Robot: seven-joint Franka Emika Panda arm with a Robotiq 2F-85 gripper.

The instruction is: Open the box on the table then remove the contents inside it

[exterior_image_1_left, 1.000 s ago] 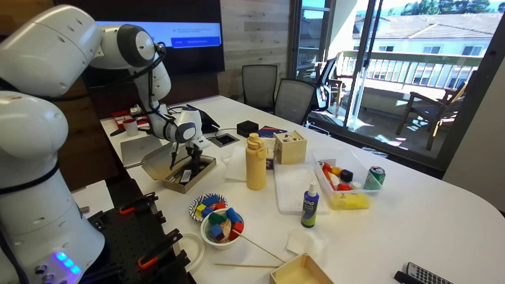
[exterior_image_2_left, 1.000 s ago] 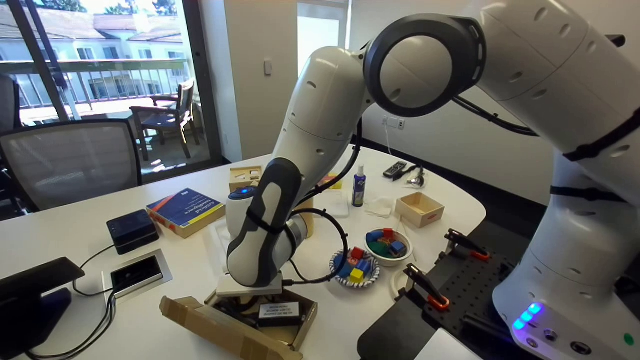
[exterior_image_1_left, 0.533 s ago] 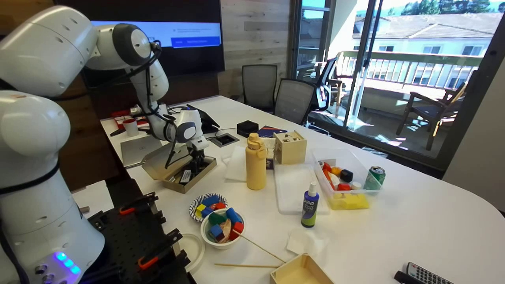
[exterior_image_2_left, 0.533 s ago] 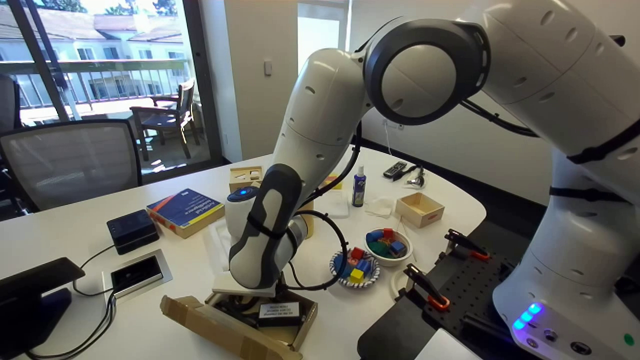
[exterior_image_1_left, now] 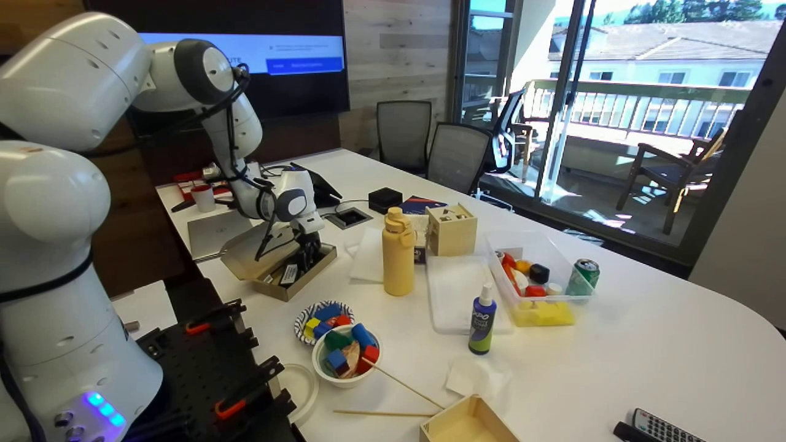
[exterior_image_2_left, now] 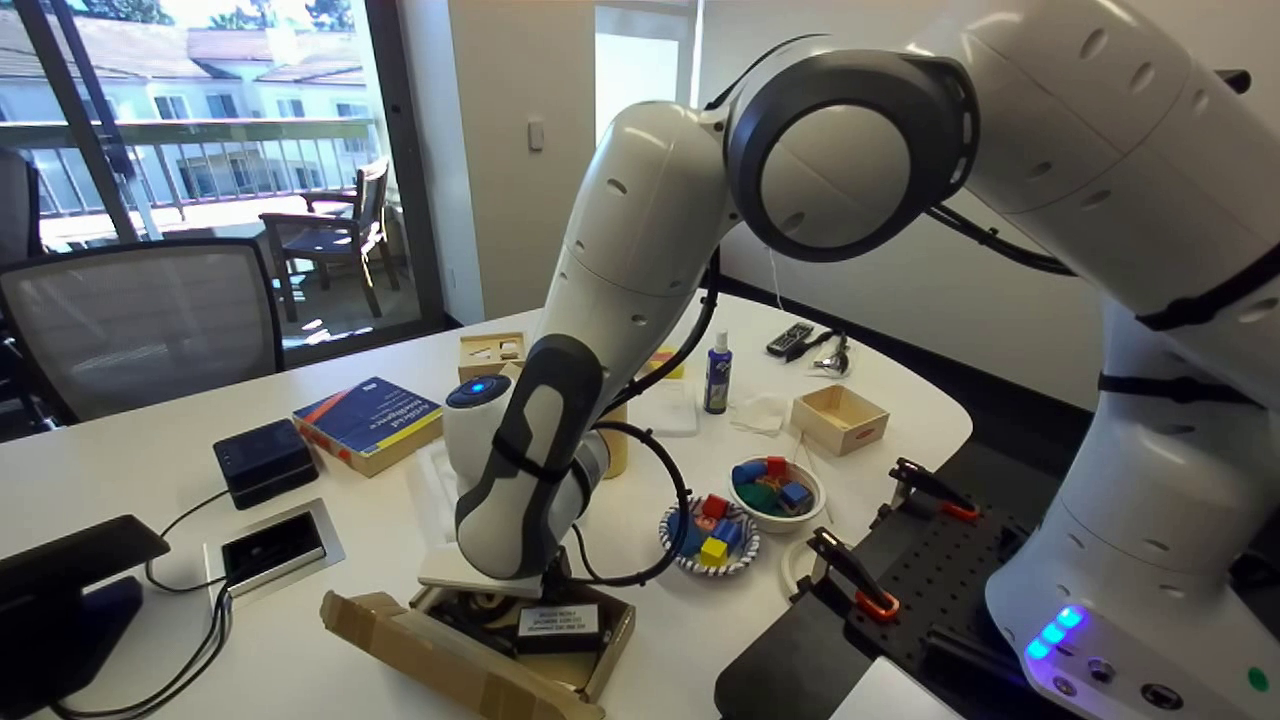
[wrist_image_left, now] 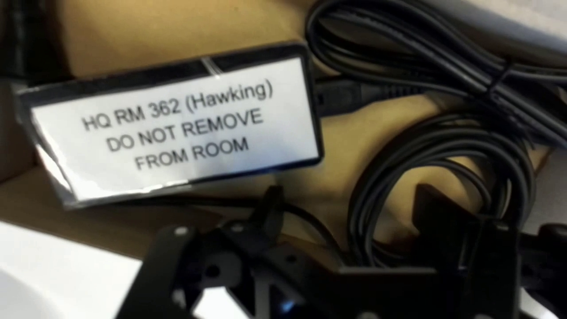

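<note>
Two end effector [wrist_image_left: 347,195] fingers [wrist_image_left: 272,208] apart, distinct only in wrist view, cable coil [wrist_image_left: 452,141] apparently partly between.

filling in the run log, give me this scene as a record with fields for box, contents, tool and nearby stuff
box: low oblong tan-brown cardboard box, flap lid open, on the white-topped table
contents: white-labelled black rectangular block; coiled black cables
block reads: HQ RM 362 (Hawking) DO NOT REMOVE FROM ROOM
tool: black two-fingered tool, open, part of the cables showing between its jaws in the wrist view; contact unclear
nearby: tall cylindrical yellow bottle; upright light-wood box
progress: box opened, visible contents not yet out
</note>
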